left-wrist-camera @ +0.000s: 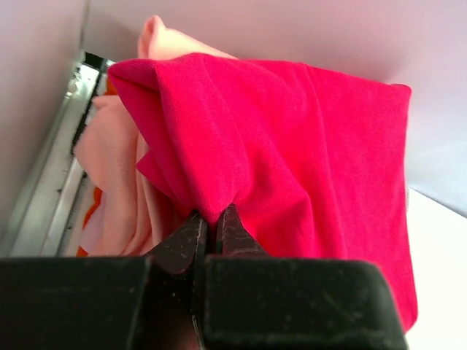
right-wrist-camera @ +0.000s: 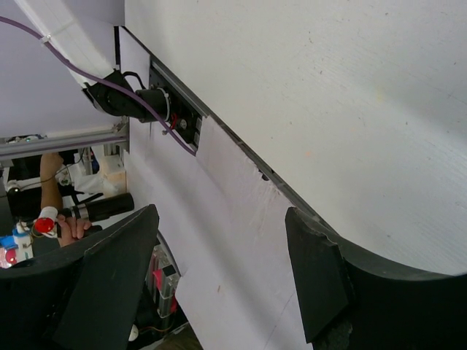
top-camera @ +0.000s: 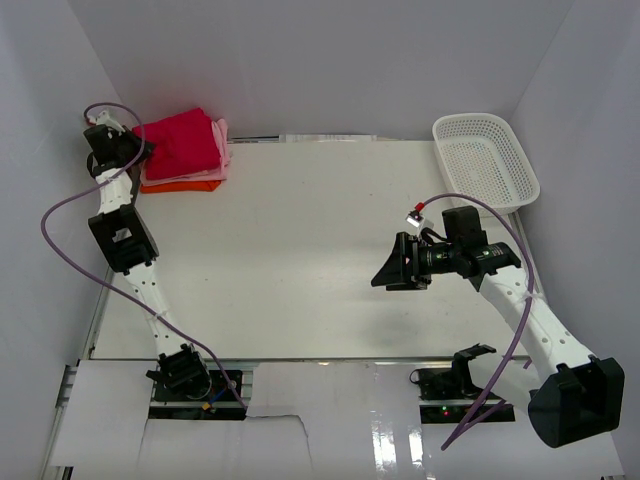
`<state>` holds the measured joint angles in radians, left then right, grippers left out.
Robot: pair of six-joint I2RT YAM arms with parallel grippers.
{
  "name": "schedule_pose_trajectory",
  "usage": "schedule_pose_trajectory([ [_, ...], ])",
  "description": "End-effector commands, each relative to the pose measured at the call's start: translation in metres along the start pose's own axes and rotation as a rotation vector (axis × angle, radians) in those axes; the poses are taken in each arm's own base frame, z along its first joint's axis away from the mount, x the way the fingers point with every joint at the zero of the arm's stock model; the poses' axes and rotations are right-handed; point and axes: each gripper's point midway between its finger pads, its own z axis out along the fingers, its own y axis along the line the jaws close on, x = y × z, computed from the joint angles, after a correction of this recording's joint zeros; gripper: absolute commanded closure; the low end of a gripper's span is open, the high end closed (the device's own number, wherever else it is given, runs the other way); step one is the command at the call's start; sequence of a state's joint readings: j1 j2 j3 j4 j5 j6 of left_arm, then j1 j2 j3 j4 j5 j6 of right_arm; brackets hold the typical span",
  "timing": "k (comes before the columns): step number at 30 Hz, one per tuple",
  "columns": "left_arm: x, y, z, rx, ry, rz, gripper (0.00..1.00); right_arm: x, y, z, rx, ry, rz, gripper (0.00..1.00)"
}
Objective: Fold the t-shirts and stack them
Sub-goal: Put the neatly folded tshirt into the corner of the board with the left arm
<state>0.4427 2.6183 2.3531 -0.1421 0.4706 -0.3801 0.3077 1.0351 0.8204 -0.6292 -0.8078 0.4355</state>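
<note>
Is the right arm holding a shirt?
No, the right arm's jaws stand wide open with nothing between them, and the red shirt lies on the pile in the far left corner.

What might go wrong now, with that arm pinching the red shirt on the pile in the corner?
1. The left gripper grips just a small fold of the red t-shirt. If it moves off without letting go, it would likely drag the shirt off and undo its folding.
2. The pink t-shirts beneath look rumpled and uneven, so a tug might tip the whole pile.
</note>
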Motion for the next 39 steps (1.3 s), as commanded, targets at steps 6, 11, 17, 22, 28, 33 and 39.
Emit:
schedule_pose_trajectory([
  [6, -0.109, -0.035, -0.040, -0.014, -0.263, 0.119, 0.86, -0.001, 0.002, 0.001, -0.020, -0.004, -0.007, 0.23],
  [11, -0.131, -0.049, -0.045, 0.029, -0.338, 0.140, 0.37, -0.002, 0.002, 0.001, -0.027, -0.005, -0.003, 0.23],
  [17, -0.132, -0.062, -0.050, 0.070, -0.345, 0.159, 0.16, -0.003, 0.003, 0.003, -0.034, -0.003, -0.004, 0.23],
  [22, -0.143, -0.080, -0.066, 0.092, -0.362, 0.164, 0.15, -0.006, 0.003, 0.003, -0.038, -0.005, -0.004, 0.23],
  [28, -0.138, -0.101, -0.076, 0.109, -0.328, 0.147, 0.46, -0.010, 0.004, 0.006, -0.058, -0.014, -0.004, 0.23],
  [33, -0.115, -0.106, -0.080, 0.092, -0.261, 0.096, 0.92, -0.013, 0.005, 0.007, -0.065, -0.021, -0.012, 0.23],
  [39, -0.069, -0.100, -0.071, 0.063, -0.159, 0.058, 1.00, -0.016, 0.007, 0.007, -0.070, -0.029, -0.018, 0.23],
])
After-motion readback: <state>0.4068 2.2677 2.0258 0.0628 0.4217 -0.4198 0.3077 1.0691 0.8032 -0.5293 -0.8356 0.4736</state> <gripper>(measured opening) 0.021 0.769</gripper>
